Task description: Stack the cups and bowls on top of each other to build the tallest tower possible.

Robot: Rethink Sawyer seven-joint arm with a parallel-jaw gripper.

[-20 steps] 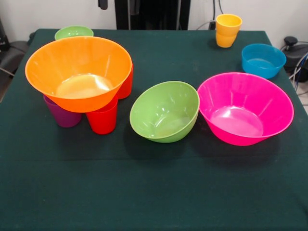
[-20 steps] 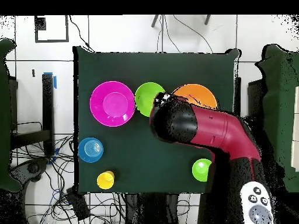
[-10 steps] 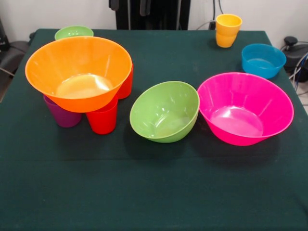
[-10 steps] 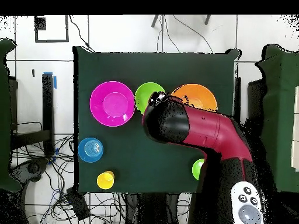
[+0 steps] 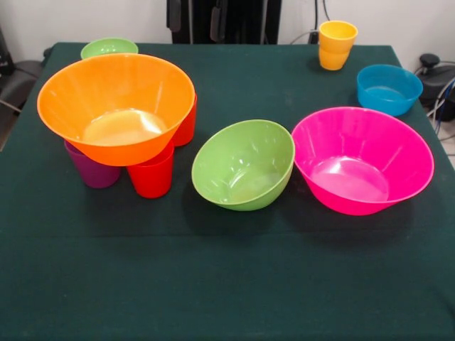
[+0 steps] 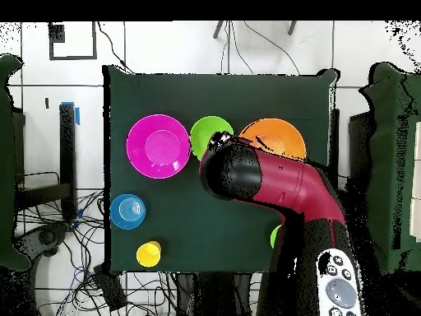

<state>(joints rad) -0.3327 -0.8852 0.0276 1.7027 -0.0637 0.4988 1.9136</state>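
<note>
A large orange bowl (image 5: 116, 106) (image 6: 278, 134) rests on a purple cup (image 5: 92, 172) and two red cups (image 5: 152, 177). To its right a medium green bowl (image 5: 243, 165) (image 6: 210, 130) leans tilted against the large pink bowl (image 5: 362, 160) (image 6: 158, 146). A small blue bowl (image 5: 388, 89) (image 6: 128, 211) sits behind the pink one. At the far right a yellow cup (image 5: 337, 34) (image 6: 149, 253) stands. A small green bowl (image 5: 109, 47) sits far left. My gripper (image 5: 196, 14) hangs open and empty at the top edge, high above the table.
In the overhead view my red and black arm (image 6: 271, 185) reaches over the table and covers part of the orange bowl and most of the small green bowl. Cables lie beyond the table's right edge (image 5: 426, 106).
The arm has moved slightly sideways and down. In the front view the gripper's fingers have shifted right and dropped slightly into the picture. No bowl or cup has moved.
</note>
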